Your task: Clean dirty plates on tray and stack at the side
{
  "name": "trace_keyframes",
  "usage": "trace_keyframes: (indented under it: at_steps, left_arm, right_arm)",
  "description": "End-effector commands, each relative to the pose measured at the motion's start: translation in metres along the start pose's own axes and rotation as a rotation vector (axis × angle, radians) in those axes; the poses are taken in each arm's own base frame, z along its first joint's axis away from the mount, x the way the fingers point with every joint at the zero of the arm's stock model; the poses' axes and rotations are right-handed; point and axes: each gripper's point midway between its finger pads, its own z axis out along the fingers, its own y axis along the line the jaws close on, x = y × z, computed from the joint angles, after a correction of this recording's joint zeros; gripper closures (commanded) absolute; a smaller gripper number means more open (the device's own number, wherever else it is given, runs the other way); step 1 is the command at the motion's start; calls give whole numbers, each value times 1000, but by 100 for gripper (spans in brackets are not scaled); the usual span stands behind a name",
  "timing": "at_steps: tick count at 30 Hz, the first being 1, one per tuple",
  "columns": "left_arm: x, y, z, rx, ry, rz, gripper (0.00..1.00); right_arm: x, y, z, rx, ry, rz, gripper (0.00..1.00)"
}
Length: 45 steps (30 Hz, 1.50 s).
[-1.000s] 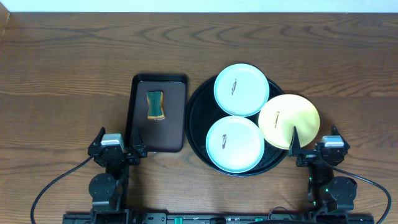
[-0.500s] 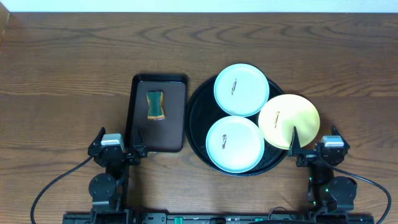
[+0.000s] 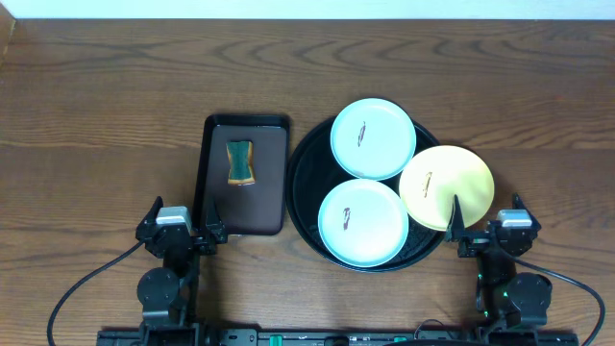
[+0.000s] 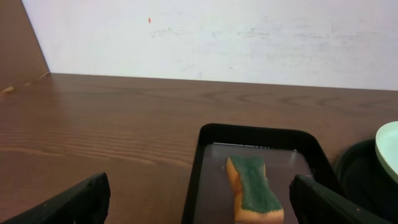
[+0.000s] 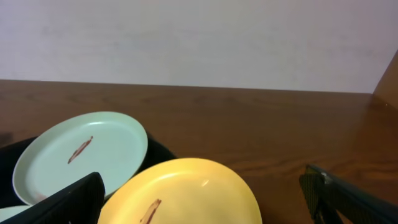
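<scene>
Left gripper (image 3: 183,213) parked at the near table edge, jaws spread wide, nothing between them. Just ahead of it: small brown rectangular tray (image 3: 272,207) with a green-topped sponge (image 3: 239,161) lying flat toward its far end. Beside that, nearly touching, the black round tray (image 3: 301,192) holds all three plates. The far mint plate (image 3: 373,138) and near mint plate (image 3: 362,222) sit on the tray's left and middle, rims meeting, and each has a dark smear at centre. The yellow plate (image 3: 446,186) is on the right, also smeared, with its outer edge riding over the tray rim. It overlaps or touches the mint ones, and I cannot tell which lies on top. Right gripper (image 3: 487,207) is parked near the yellow plate, jaws wide and empty, with one finger tip reaching over that plate's near edge in the overhead view. My judgement: the plates are light, rigid, glossy and likely slippery, possibly brittle. Pinch at the rim, not the face. I would take the yellow plate first, since its overhanging edge leaves room for a finger beneath. No plate is stacked at the side yet.
</scene>
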Motion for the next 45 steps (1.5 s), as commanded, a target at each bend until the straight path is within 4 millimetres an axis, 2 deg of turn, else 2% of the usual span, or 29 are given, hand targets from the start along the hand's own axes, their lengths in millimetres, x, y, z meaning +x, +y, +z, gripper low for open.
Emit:
trace_keyframes:
  at_steps: [1, 7, 11, 14, 17, 20, 22, 26, 29, 31, 32, 34, 37, 39, 40, 41, 43, 45]
  left_arm:
    - [12, -1, 1, 8, 36, 18, 7]
    - [15, -2, 0, 13, 46, 15, 7]
    - [1, -6, 0, 32, -6, -12, 7]
    - [-21, -24, -5, 139, -63, -60, 7]
    - [-48, -41, -16, 238, -86, -99, 7]
    - [-74, -42, -26, 241, -65, -113, 7]
    - [-98, -44, -32, 248, -38, -114, 7]
    - [-143, -55, -34, 289, 103, -125, 7]
    - [-158, -56, -28, 279, 305, -125, 7]
    - [-160, -56, -25, 269, 480, -99, 7]
    - [-158, -56, -23, 264, 623, -94, 7]
    - [-156, -56, -15, 253, 764, -112, 7]
    - [-152, -57, 9, 239, 870, -141, 7]
    - [-137, -58, 19, 228, 962, -180, 7]
    - [-129, -60, 22, 234, 999, -189, 7]
    - [-120, -60, 26, 232, 1040, -196, 7]
    - [-104, -60, 32, 223, 1113, -206, 7]
    - [-89, -60, 39, 202, 1174, -234, 7]
  right_arm:
    - [4, 1, 0, -2, 14, 9, 1]
    - [-3, 2, 0, -11, -13, 14, 1]
    - [-16, 27, -3, -160, -62, 52, 1]
    - [-25, 30, -6, -180, -58, 108, 1]
    - [-41, 24, -13, -150, -36, 110, 1]
    - [-72, 16, -23, -107, -34, 111, 1]
    - [-97, 15, -27, -107, -28, 111, 1]
    - [-125, 17, -22, -122, 88, 118, 1]
    - [-129, 25, -15, -165, 270, 136, 1]
    - [-124, 29, -10, -183, 430, 154, 1]
    - [-118, 31, -9, -189, 572, 169, 1]
    - [-111, 39, -7, -222, 743, 201, 1]
    - [-112, 70, 0, -397, 879, 301, 1]
    - [-104, 88, 1, -502, 975, 369, 1]
    - [-100, 95, 2, -538, 1011, 402, 6]
    - [-91, 99, 4, -554, 1065, 434, 27]
    - [-74, 99, 7, -525, 1150, 467, 49]
    - [-54, 96, 7, -459, 1234, 468, 57]
